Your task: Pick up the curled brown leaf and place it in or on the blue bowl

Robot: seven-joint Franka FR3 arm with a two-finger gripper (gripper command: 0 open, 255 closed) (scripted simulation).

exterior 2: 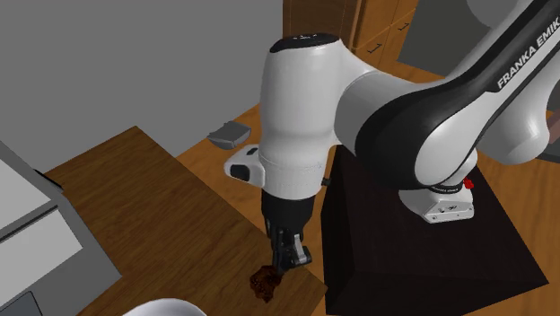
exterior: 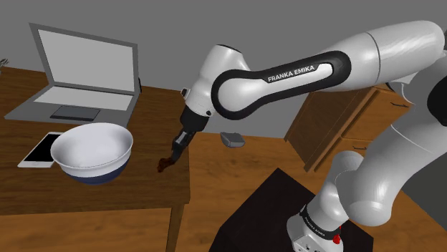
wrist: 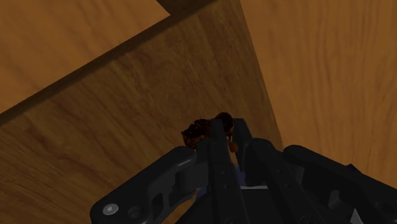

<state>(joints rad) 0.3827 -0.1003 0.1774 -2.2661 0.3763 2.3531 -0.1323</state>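
Leaf point(exterior: 165, 166), dark brown and curled, at centre frame in the shoulder view, lying on the table point(exterior: 107, 197) close to its right edge. Gripper point(exterior: 172, 154) directly above it, tilted. Wrist view: fingers point(wrist: 217, 149) clenched on the leaf point(wrist: 198, 130), crumpled bits showing at either side. Bowl point(exterior: 118, 161), white inside with a dark blue base, just left of the leaf. Phone point(exterior: 43, 149) at far left; laptop point(exterior: 86, 71) open at upper left.
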